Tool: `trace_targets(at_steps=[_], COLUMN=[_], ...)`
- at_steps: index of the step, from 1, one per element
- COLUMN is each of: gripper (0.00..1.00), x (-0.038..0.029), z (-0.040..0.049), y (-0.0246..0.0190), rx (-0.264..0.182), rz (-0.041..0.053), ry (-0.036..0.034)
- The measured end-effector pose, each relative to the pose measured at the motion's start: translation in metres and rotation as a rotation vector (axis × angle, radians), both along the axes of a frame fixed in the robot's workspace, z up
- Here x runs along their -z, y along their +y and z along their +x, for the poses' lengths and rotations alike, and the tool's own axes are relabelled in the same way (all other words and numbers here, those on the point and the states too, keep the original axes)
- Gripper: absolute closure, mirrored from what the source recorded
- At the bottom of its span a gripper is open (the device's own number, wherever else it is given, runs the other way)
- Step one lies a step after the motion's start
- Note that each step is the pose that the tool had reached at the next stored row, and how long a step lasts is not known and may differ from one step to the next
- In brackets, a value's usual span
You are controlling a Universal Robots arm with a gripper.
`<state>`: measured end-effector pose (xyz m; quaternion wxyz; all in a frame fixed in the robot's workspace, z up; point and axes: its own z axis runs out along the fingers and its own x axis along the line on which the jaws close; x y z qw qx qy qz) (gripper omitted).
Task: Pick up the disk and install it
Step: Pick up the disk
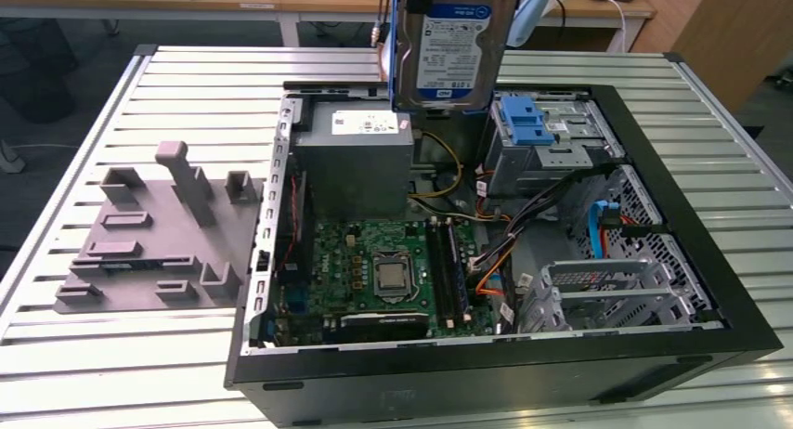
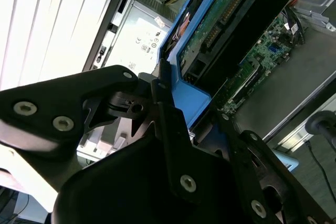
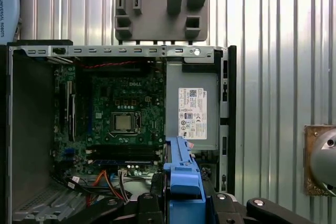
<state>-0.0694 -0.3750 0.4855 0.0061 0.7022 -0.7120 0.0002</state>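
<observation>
Blue-railed disk [image 1: 447, 48] hangs above the case [image 1: 496, 383] (top cut off).

Case [image 1: 496, 378] top open; grey power box [image 1: 359, 164], cable bundle [image 1: 530, 215] and blue-latch cage [image 1: 573, 139] crowd space under held disk [image 1: 448, 48].

Even, diffuse overhead light fills the exterior view: the slatted table [image 1: 149, 355] carries a soft sheen, the disk [image 1: 444, 48] shows a pale, bright label, and the computer case [image 1: 496, 383] keeps its floor in shade. In the second wrist view the slats blow out to white and the gripper [image 2: 184, 103] is nearly a silhouette.
</observation>
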Motion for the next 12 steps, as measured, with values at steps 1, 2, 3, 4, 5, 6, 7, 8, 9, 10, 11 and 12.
trace_targets(at_steps=[1, 2, 3, 4, 5, 6, 7, 8, 9, 10, 11, 12], gripper=[0.64, 0.64, 0.64, 0.64, 0.64, 0.64, 0.64, 0.64, 0.64, 0.64, 0.64, 0.64], x=[0.0000, 0.0000, 0.0000, 0.0000, 0.0001, 0.0001, 0.0001, 0.0001, 0.0001, 0.0001, 0.0002, 0.0002], z=[0.0000, 0.0000, 0.0000, 0.0000, 0.0000, 0.0000, 0.0000, 0.0000, 0.0000, 0.0000, 0.0000, 0.0000], y=[-0.0002, -0.0005, -0.0007, -0.0009, -0.0010, -0.0012, -0.0014, -0.0016, -0.0018, -0.0020, -0.0022, -0.0024], rx=[0.000, 0.000, 0.000, 0.000, 0.000, 0.000, 0.000, 0.000, 0.000, 0.000, 0.000, 0.000], rz=[-0.0003, -0.0005, -0.0009, -0.0012, -0.0014, -0.0017, -0.0020, -0.0023, -0.0026, -0.0028, -0.0031, -0.0034], ry=[0.0000, 0.0001, 0.0001, 0.0000, 0.0000, 0.0000, 0.0001, 0.0000, 0.0000, 0.0000, 0.0000, 0.0000])
